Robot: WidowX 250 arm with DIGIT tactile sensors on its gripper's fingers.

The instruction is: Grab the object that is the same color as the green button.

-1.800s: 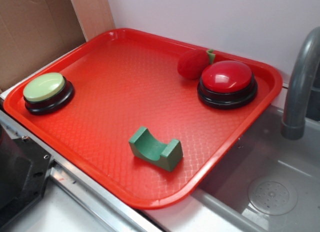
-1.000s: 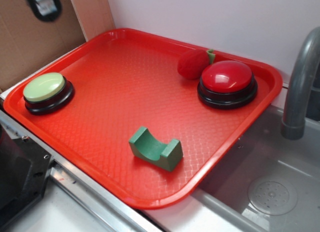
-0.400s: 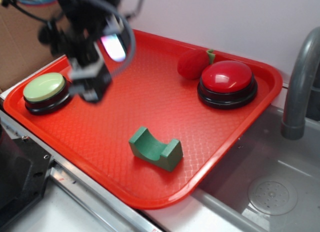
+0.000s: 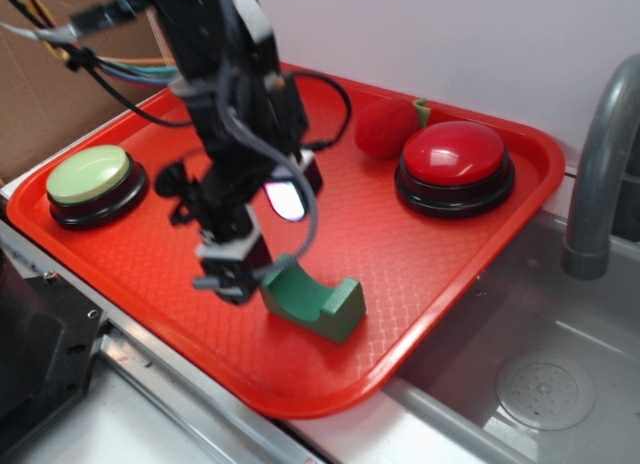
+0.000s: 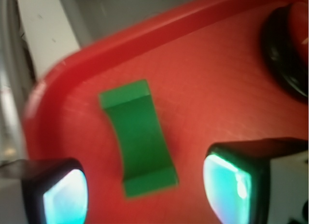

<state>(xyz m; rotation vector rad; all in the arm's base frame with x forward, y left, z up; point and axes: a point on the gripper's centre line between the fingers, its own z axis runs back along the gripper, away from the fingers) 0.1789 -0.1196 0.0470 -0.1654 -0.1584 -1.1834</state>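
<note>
At the near edge of the exterior view a grey metal sink (image 4: 540, 384) fills the lower right, with a grey faucet (image 4: 600, 174) rising at the right border, and a dark appliance corner (image 4: 35, 359) sits at the lower left. A red tray (image 4: 430, 284) with a textured floor lies just behind them.

Nearest on the tray is the dark green arch block (image 4: 320, 302), notch upward, resting near the tray's near rim, a little left of centre. The gripper (image 4: 235, 274) hangs just above and to the left of the block's left end, partly covering it; whether it touches the block cannot be told from this view. In the wrist view the block (image 5: 140, 137) lies flat on the tray (image 5: 203, 74) between the two fingers (image 5: 236, 178), which stand wide apart with clear red floor on either side of it, so the gripper grips nothing.

Farther back at the tray's left edge sits the green button (image 4: 90, 176) on its black base, well apart from the block. At the far right stands a red button (image 4: 455, 156) on a black base, and touching its far left side is a red plush strawberry (image 4: 388, 126). Behind the tray are a white wall (image 4: 450, 34) and brown cardboard (image 4: 60, 74) at the far left.
</note>
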